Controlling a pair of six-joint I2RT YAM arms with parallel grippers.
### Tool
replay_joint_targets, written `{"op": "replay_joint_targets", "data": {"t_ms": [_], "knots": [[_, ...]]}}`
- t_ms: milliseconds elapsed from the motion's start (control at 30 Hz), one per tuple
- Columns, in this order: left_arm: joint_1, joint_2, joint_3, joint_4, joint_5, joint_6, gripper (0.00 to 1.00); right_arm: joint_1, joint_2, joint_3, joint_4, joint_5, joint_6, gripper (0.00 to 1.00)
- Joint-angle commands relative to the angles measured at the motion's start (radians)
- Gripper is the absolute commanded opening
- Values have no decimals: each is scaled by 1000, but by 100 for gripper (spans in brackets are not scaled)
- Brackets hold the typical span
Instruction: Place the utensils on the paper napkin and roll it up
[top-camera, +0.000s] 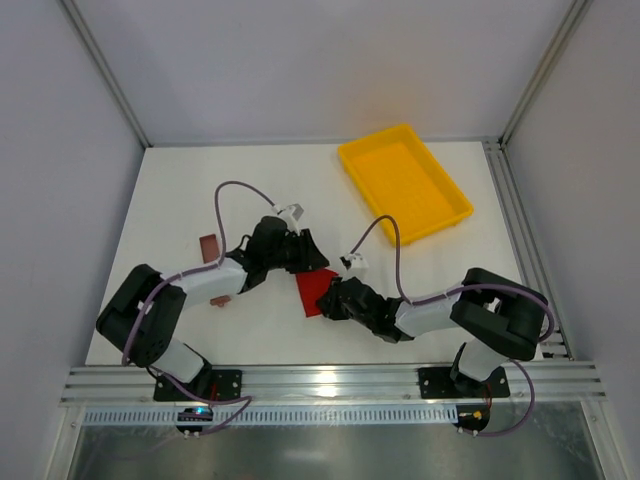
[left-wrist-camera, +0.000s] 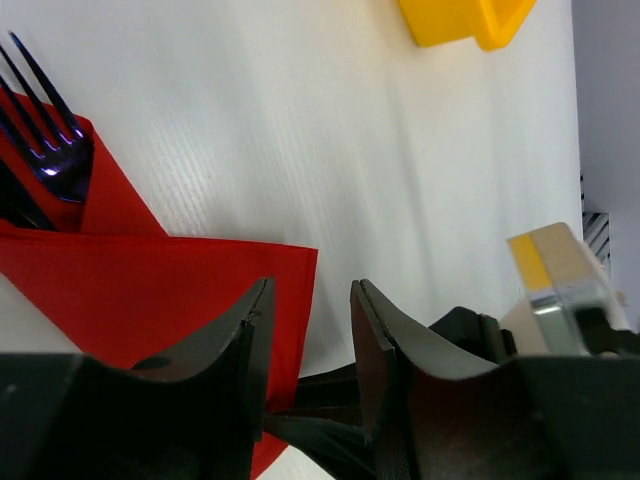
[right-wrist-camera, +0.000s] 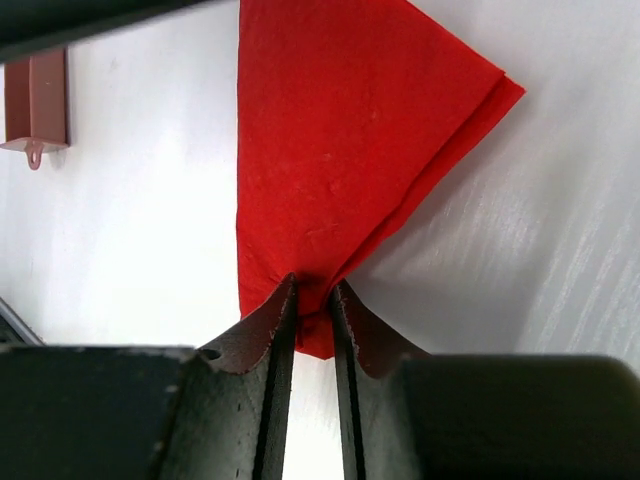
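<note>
Right up against the lens, the jaws of the right gripper (right-wrist-camera: 312, 300) are clamped on the very tip of the paper napkin (right-wrist-camera: 330, 150). Only one corner is nipped, nothing more. The napkin is folded over into a rough triangle, with a second layer peeking out along one edge, and it's lying flat on the white surface (top-camera: 200, 190) between the two arms.

The utensils (left-wrist-camera: 55, 160) are tucked into the fold. Tines are seen poking out past the red edge, the blue-purple ones shining and darker ones beside them, though the handles are hidden under the paper.

The jaws of the left gripper (left-wrist-camera: 310, 310) are held apart with nothing between them, moving just over the napkin's other edge.

Handling-wise, the paper should be treated as feather-light, floppy and easy to tear, so a hard tug from that one corner would probably rip or unfold it. The cutlery looks stiff and slick, so it can likely slide out of the fold if things get tilted. A grip is better taken on the doubled edge, pressed against the stiff utensils inside, and rolled from there.

Further out, a small brown block (right-wrist-camera: 35, 100) is sitting well apart, and the yellow tray (top-camera: 405, 185) is off at the far side.
</note>
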Motion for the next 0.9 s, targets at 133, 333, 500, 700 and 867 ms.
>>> {"op": "replay_joint_targets", "data": {"t_ms": [133,333,500,700,867], "knots": [[-1,-178,-15,-176,-159,20,43,8,52,2,48,5,77,18],[-3,-235,-162,-113,-93,-12,34,12,77,8,67,1,117,14],[-10,-247,-233,-17,-59,-51,28,12,88,5,68,13,154,11],[-36,-243,-285,42,-42,-83,27,15,95,7,59,25,189,9],[-58,-241,-319,81,-47,-93,24,15,101,4,54,35,217,8]]}}
